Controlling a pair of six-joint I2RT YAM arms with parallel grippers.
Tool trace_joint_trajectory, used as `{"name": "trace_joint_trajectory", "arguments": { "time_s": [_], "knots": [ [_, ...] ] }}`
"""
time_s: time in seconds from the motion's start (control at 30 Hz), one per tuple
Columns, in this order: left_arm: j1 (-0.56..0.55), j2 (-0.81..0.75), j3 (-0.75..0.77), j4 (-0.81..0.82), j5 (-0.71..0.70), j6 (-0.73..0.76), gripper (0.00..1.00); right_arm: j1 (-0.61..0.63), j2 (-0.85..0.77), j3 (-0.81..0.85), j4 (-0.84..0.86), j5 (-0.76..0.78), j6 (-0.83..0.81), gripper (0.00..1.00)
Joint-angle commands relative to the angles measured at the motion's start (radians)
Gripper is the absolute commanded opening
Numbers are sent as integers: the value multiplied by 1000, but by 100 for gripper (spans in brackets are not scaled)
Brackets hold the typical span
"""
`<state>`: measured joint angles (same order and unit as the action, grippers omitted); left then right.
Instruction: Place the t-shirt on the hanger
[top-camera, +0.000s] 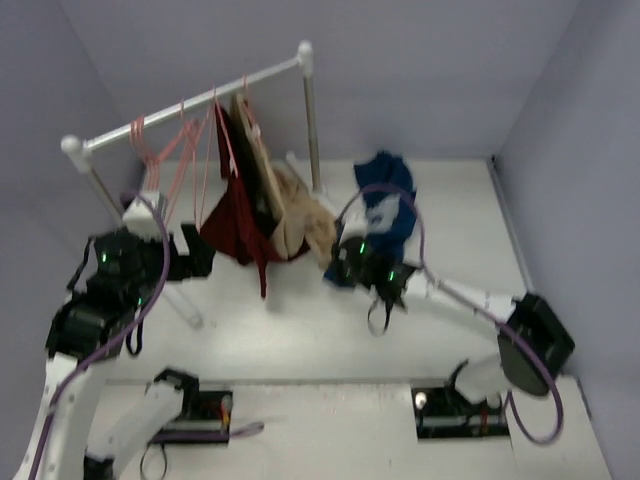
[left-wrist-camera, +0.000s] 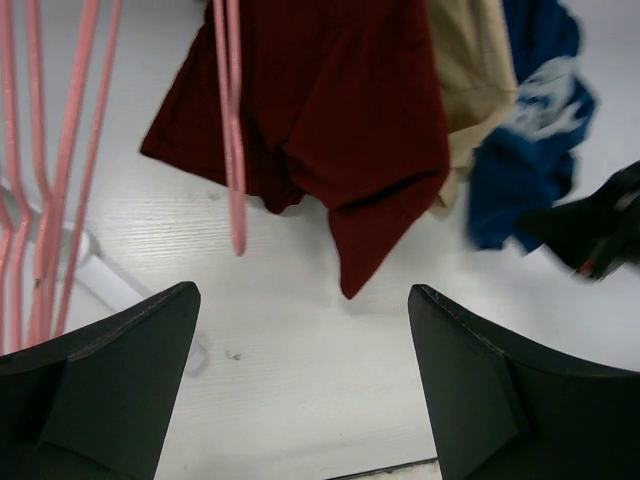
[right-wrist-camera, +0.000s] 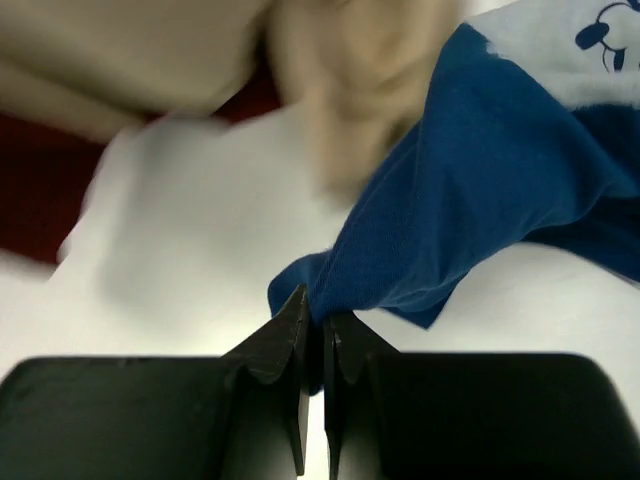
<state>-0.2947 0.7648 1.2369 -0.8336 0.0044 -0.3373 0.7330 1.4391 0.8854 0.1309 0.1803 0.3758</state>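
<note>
Nearest the right wrist lens: right gripper (right-wrist-camera: 314, 322), fingertips pinched almost together on a folded corner of the t-shirt (right-wrist-camera: 480, 190), blue cloth with a white printed patch. From above, rest of the t-shirt bunched on the tabletop (top-camera: 300, 330) just right of the rack's right post (top-camera: 311, 130), close beside the tan garment (top-camera: 305, 228); not on any hanger yet. Left gripper (left-wrist-camera: 302, 295) spread wide, holding nothing, hovering over bare tabletop in front of the rack. Ahead of it, one empty pink hanger (left-wrist-camera: 233, 160) dangling from the rail (top-camera: 200, 95), hanging across the dark red garment (left-wrist-camera: 330, 120); more pink hangers (left-wrist-camera: 45, 200) grouped farther left. Dark red and tan garments hung side by side on the rail, between those hangers and the t-shirt.
</note>
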Motion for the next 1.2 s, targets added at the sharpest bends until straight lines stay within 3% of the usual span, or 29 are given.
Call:
{"name": "trace_joint_trajectory", "arguments": {
  "time_s": [0.0,0.03,0.1,0.17,0.33,0.5,0.67,1.17],
  "knots": [
    [-9,33,43,82,134,-55,81,210,-43,-47,12,24,174,9],
    [-11,43,40,87,153,-68,81,244,-43,-42,9,25,179,26],
    [-18,57,31,97,175,-84,81,254,-73,-35,-15,45,182,50],
    [-35,69,23,110,188,-104,81,248,-124,-25,-49,110,170,58],
    [-128,118,11,135,180,-155,81,155,-230,-12,-147,270,143,62],
    [-374,225,-7,177,27,-208,81,-66,-252,-97,-188,162,179,59],
    [-529,313,-16,185,-70,-239,81,-115,-192,-158,-165,85,171,59],
    [-544,323,-71,182,-57,-225,81,-133,26,-226,84,48,95,66]
  ]
}}
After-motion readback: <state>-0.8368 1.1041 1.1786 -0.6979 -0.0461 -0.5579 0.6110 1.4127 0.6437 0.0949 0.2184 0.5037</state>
